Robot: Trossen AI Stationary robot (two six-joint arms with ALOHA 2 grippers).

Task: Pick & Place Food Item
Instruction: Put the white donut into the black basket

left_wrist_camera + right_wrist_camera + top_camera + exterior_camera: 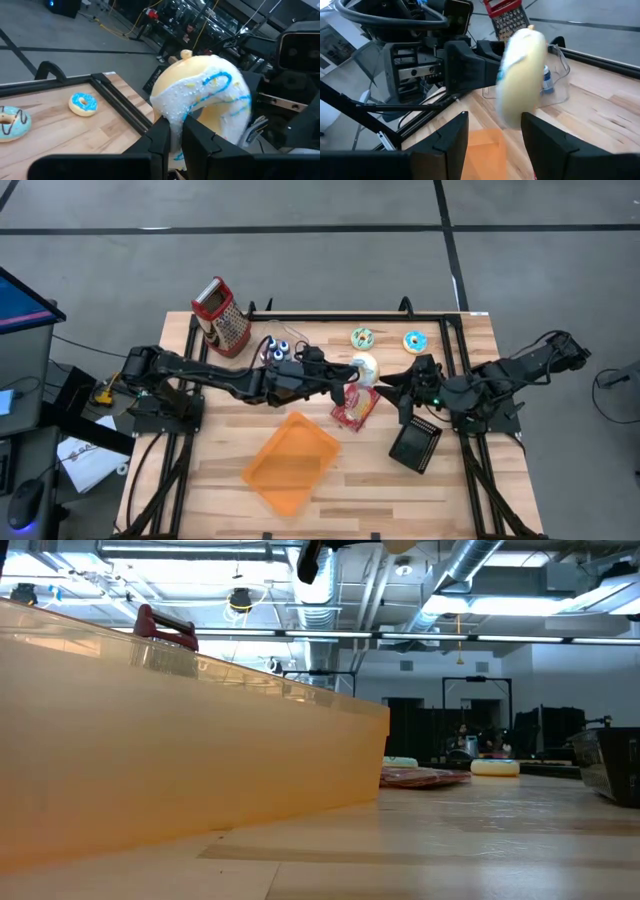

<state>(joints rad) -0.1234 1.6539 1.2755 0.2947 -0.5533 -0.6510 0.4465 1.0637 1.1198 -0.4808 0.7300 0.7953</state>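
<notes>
Three ring doughnuts are in play above a pale wooden slatted table: one white-iced doughnut, piped with blue squiggles, is pinched by its rim between the closed fingers of the left gripper and held in the air near the table's middle, while a teal-iced doughnut and a blue-iced doughnut lie side by side near the far edge. The right gripper faces the held doughnut with its two dark fingers spread apart around nothing. One translucent orange plastic tray, rectangular and shallow, sits nearer the front; just beside it lies a red crinkled packet, possibly a snack wrapper. A single metal box grater with a red handle stands at the back left
</notes>
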